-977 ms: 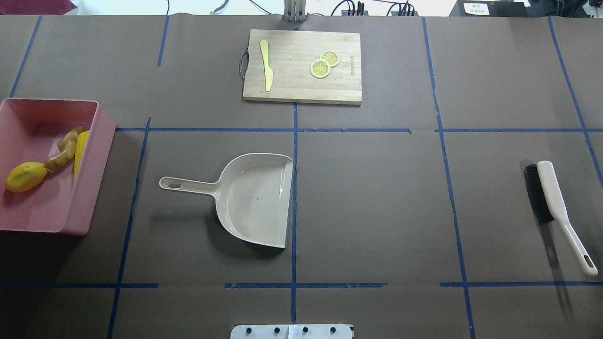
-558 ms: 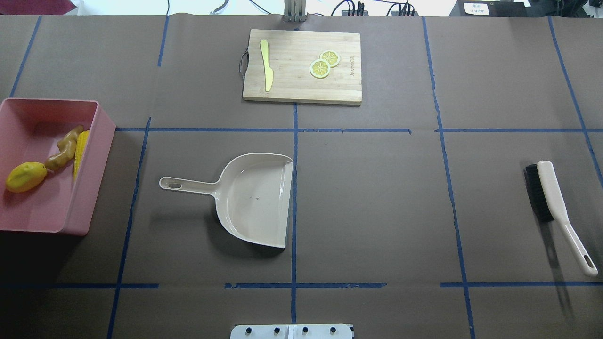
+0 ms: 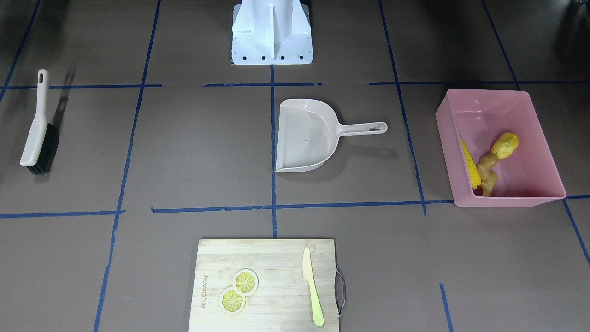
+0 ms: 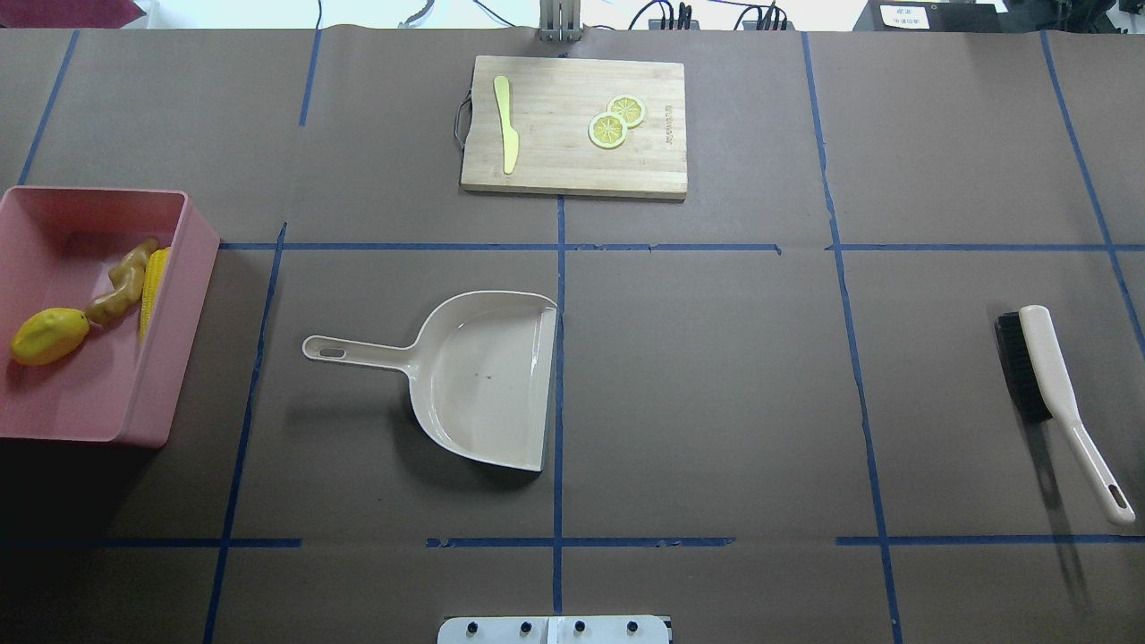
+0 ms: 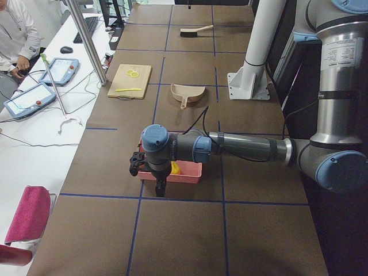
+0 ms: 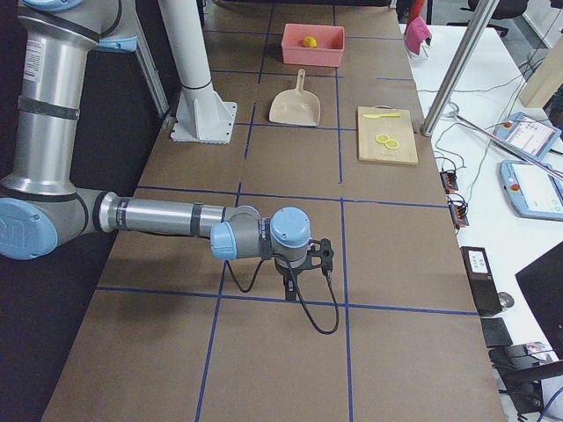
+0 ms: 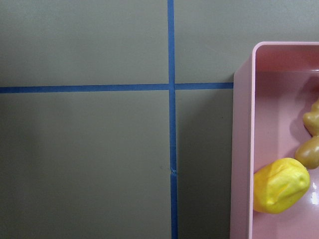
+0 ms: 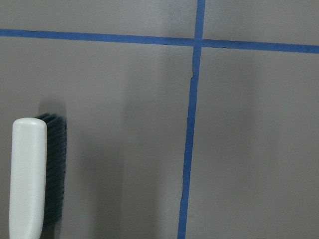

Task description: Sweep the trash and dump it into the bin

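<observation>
Corn [image 4: 154, 286], potato [image 4: 49, 335] and ginger [image 4: 121, 284] all lie in the bin [image 4: 192, 241] at the desk's left edge, so the job looks done. The dustpan [image 4: 483, 385] sits empty mid-desk, the brush [image 4: 1055, 394] far right. My left hand [image 5: 135, 165] hangs by the bin, my right hand [image 6: 324, 257] near the brush. Clenched or released, I cannot tell.

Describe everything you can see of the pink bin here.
The pink bin is a rectangular, open-topped plastic tub with sloping walls, upright on the brown table on the robot's left. Inside lie a corn cob along one wall, a ginger root beside it, and a yellow potato-like piece touching the ginger.
</observation>
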Tool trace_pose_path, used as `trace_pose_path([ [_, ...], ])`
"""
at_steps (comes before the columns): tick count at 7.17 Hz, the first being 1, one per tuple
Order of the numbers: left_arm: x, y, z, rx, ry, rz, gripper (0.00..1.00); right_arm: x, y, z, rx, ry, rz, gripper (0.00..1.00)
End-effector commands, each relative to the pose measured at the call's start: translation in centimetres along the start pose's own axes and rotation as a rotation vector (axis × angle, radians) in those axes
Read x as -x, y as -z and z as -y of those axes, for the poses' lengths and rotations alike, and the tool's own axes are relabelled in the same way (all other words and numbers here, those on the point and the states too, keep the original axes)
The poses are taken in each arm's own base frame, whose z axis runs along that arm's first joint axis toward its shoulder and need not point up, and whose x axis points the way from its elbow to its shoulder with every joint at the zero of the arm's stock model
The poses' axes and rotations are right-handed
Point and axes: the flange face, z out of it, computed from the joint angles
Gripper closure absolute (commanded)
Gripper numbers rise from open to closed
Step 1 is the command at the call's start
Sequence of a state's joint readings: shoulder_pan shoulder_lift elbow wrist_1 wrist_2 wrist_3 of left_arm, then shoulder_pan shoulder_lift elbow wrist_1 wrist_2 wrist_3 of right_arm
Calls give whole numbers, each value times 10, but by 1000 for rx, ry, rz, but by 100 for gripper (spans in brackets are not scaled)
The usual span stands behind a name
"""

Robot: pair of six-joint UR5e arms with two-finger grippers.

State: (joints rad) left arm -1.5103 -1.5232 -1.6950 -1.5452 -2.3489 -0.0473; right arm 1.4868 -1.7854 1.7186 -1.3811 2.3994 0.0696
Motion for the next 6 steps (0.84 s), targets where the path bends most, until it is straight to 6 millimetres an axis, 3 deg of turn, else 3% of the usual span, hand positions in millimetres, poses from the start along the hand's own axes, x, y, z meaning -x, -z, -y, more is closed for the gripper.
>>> trace_pose_path([
  [1,2,-9,-2,19,7,1,0,1,1,-1,-4,5,1,0],
  [6,4,-11,-6,25,12,1,0,-9,5,-23,-10,-17,-2,0],
])
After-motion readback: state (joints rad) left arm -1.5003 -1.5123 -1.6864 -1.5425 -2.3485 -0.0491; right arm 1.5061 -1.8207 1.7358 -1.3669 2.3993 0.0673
